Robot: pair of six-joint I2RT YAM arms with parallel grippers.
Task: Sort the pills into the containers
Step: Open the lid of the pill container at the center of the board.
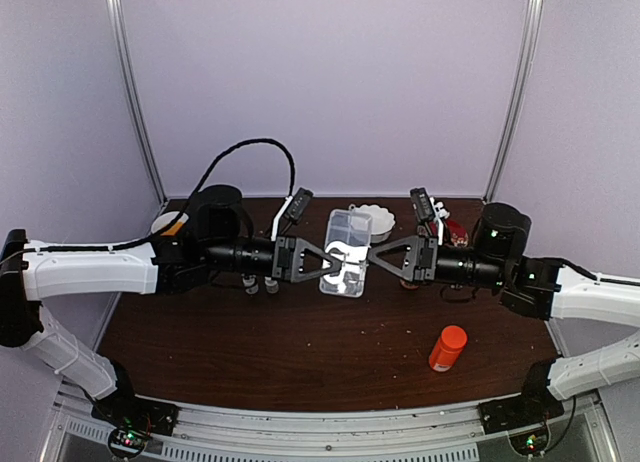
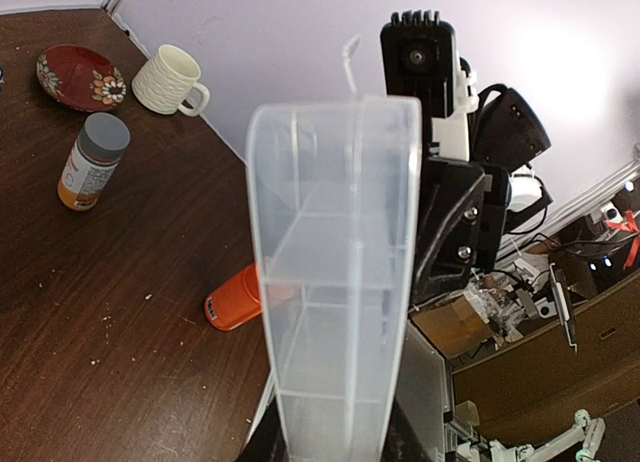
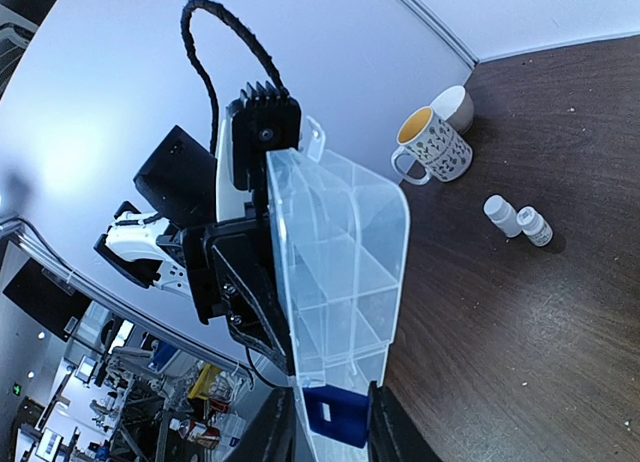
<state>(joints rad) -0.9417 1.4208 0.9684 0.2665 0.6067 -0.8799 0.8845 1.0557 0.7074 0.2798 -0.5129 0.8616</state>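
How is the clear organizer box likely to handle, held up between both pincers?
Probably light and somewhat flexible: the organizer box looks thin-walled and its visible compartments look empty. Smooth clear plastic may slip, since the left pincer and right pincer grip only its edges.

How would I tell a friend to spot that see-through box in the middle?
Above the middle of the dark wooden table, the left gripper and right gripper meet from either side. Between them they hold a clear pill organizer box divided into small compartments. It alone is see-through, unlike the white scalloped bowl behind it or the orange bottle.
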